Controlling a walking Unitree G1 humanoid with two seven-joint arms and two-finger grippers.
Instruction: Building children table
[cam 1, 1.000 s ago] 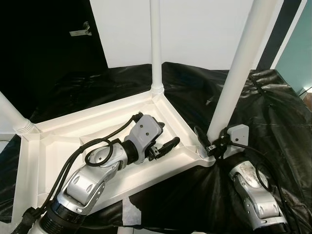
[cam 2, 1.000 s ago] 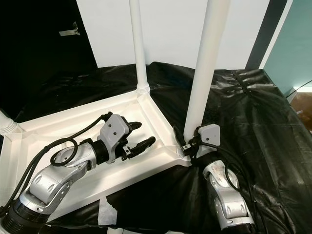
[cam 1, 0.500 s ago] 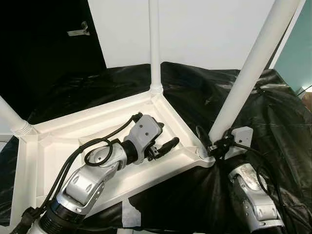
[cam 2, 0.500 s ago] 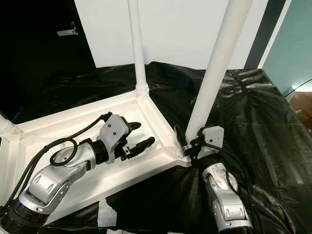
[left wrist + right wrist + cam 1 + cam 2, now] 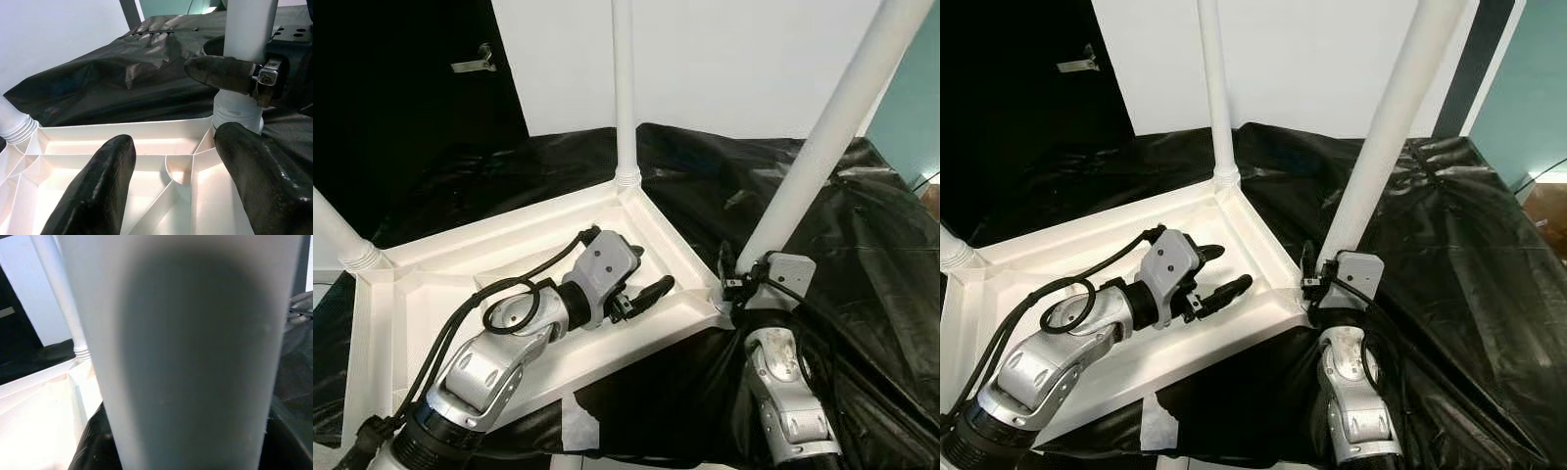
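An upturned white plastic children's table top (image 5: 431, 294) lies on a bench draped in crinkled black plastic sheet (image 5: 862, 235). The left pincer (image 5: 641, 284) rests inside the ribbed underside of the top, its two black fingers (image 5: 98, 191) spread apart with nothing between them, just short of the near right corner. At that corner a white round plastic table leg (image 5: 822, 137) leans to the right from its socket. The right pincer (image 5: 732, 277) is clamped on the base of this leg. Another slim white upright leg (image 5: 625, 88) stands at the far corner, and a third white leg (image 5: 337, 235) is at the left corner.
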